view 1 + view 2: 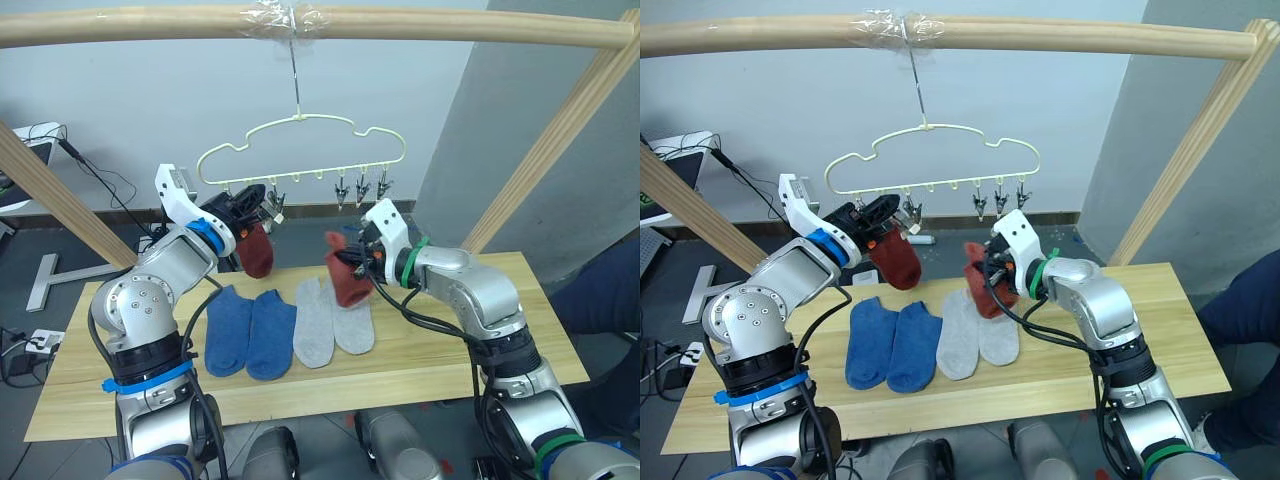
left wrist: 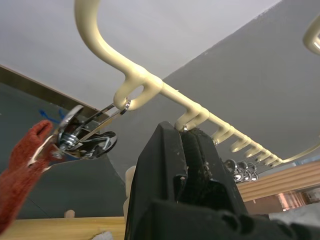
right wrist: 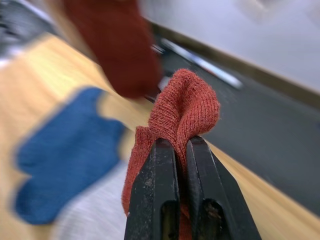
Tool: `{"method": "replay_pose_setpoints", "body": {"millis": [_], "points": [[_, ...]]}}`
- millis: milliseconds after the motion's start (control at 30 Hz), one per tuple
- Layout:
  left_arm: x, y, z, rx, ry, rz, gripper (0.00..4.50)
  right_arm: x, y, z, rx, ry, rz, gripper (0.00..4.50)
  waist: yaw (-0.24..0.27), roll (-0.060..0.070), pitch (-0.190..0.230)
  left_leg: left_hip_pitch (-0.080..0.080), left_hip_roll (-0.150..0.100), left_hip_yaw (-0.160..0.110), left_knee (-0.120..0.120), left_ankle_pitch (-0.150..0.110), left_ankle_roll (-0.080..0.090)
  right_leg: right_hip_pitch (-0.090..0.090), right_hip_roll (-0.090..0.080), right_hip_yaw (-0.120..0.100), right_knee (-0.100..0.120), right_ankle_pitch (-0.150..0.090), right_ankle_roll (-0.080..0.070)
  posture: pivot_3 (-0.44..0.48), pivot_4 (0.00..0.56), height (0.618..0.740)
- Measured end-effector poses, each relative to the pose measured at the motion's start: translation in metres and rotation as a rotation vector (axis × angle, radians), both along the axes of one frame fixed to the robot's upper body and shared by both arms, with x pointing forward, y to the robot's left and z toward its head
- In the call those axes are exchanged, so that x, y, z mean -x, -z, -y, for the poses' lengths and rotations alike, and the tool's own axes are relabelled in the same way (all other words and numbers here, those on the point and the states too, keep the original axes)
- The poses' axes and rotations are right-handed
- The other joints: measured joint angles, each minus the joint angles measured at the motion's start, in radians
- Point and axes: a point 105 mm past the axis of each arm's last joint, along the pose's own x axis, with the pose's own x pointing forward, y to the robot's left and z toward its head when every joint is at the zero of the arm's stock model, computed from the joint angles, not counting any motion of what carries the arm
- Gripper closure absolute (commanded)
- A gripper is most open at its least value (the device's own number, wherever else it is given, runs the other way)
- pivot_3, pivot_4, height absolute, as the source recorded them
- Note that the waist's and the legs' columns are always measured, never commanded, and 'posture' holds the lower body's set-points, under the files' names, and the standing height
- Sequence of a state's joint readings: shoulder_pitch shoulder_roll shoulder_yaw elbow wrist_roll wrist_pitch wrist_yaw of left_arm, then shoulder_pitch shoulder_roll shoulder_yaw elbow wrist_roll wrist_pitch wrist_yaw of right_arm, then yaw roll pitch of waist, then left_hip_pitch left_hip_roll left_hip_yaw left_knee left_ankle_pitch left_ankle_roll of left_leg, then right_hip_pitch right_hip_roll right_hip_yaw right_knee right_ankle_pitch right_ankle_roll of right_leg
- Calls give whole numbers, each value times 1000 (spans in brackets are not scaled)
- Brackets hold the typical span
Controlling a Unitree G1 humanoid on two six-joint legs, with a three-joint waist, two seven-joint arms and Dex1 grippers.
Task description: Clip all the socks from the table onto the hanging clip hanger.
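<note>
socks (image 1: 272, 334): matt knit cloth | table (image 1: 430, 365): smooth wood | clips (image 1: 361, 190): shiny metal

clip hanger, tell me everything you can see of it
The clip hanger is a thin pale-yellow hanger with a cloud-shaped outline, looking like coated wire. Its slim metal hook hangs from the wooden pole, taped there. Small loops along its bottom bar carry grey metal clips, several bunched toward the robot's right. It hangs upright above the table. One rust-red sock hangs from a clip at its left end, where the left gripper is raised.
</note>
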State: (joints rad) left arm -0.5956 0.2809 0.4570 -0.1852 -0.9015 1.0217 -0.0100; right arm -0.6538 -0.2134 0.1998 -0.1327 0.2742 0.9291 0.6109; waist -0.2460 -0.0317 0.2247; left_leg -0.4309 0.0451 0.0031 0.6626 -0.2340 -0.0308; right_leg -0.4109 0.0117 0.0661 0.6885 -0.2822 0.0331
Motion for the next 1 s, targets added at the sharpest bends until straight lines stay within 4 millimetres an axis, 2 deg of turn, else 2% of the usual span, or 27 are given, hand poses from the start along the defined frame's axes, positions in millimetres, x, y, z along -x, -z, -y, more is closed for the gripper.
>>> {"method": "replay_pose_setpoints", "body": {"millis": [200, 400, 733, 1000], "points": [[-1, -2, -2, 17, -7, -1, 4500, 5, -23, -30, -62, -91, 47, 4456, 0, 0, 0, 0, 0, 0, 0, 0, 0, 0, 0, 0, 0, 0, 0, -282, 212, 740], [0, -3, -2, 29, -6, -5, 4500, 8, -23, -57, -93, -155, 37, 4456, 2, 0, 0, 0, 0, 0, 0, 0, 0, 0, -1, 0, -1, 0, 0, -271, 210, 740], [-2, -3, -2, 32, -11, -11, 4500, 5, -12, -70, -101, -168, 3, 4456, 5, 0, 0, 0, 0, 0, 0, 0, 0, 0, -1, 0, 0, 0, 0, -266, 208, 740], [-1, -3, -1, 37, -4, -11, 4500, -7, -10, -80, -86, -155, 7, 4456, 5, 0, 0, 0, 0, 0, 0, 0, 0, 0, -1, 0, 0, 0, 0, -266, 208, 740]]}}
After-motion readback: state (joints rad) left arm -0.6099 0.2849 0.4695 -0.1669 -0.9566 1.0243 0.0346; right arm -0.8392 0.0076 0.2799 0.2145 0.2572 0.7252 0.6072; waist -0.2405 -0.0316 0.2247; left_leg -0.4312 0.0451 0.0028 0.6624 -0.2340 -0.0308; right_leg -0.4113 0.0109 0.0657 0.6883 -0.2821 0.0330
